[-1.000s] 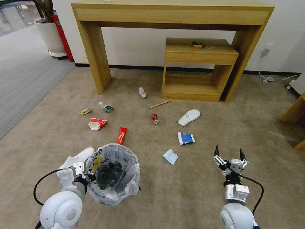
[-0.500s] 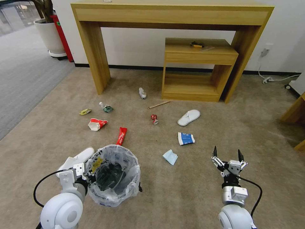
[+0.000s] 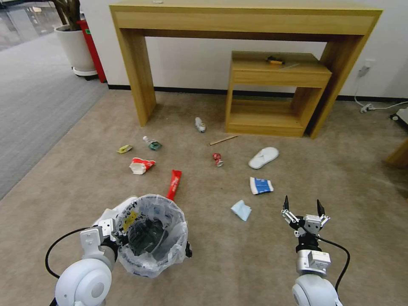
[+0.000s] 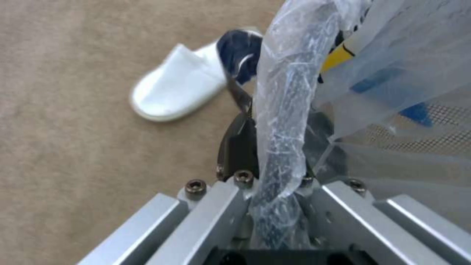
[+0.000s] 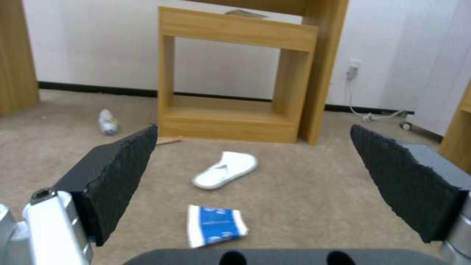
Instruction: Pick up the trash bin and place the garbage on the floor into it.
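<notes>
The trash bin, dark with a crinkled clear bag, hangs at my lower left with my left gripper shut on its rim. A white slipper lies on the floor just beside it. My right gripper hovers open over bare carpet at lower right, its black pads wide apart. The garbage lies ahead: tissue, blue-white packet, second slipper, red can, red wrapper, crushed cup, small bottle, wooden stick.
A tall wooden console table stands against the far wall, a low wooden shelf unit under it. A white plant pot and red bin stand far left by grey striped carpet. A cable trails at right.
The whole picture has shifted to the right, so the camera has turned left. Both arms keep their places before me, the bin still held, the right gripper still open.
</notes>
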Controlling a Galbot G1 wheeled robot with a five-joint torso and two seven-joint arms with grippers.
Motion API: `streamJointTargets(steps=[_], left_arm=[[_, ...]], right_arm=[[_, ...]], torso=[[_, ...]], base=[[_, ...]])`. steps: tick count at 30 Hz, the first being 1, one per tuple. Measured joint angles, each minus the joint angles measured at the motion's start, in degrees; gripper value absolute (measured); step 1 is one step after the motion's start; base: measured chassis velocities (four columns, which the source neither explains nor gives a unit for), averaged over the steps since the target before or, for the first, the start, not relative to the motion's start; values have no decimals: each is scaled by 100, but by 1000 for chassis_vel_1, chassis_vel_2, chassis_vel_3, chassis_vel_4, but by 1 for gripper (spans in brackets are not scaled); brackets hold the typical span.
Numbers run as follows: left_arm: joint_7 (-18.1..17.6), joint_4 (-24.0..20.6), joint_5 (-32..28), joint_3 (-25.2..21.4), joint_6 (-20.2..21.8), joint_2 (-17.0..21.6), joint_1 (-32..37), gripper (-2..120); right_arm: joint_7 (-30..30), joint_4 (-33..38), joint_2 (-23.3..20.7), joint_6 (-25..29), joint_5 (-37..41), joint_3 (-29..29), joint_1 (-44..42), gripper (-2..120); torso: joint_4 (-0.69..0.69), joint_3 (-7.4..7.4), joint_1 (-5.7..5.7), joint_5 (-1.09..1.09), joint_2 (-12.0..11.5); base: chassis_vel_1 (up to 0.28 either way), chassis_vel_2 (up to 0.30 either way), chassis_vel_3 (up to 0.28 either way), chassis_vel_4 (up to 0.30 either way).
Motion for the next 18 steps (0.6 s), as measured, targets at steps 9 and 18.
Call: streamJointTargets(steps=[9,18], left_arm=[[11,9,14,-12,-5,2,-13,0],[-13,-130,-131,-201,-9,77,-104,0]], right_arm=[[-22,6,-22,6,11,1,14,100],[-40,35,-32,6,12,-2,1,100]], torso=[[0,0,0,0,0],[0,0,0,0,-1]], base=[[223,219,-219,-209],[141,144,-144,-148]])
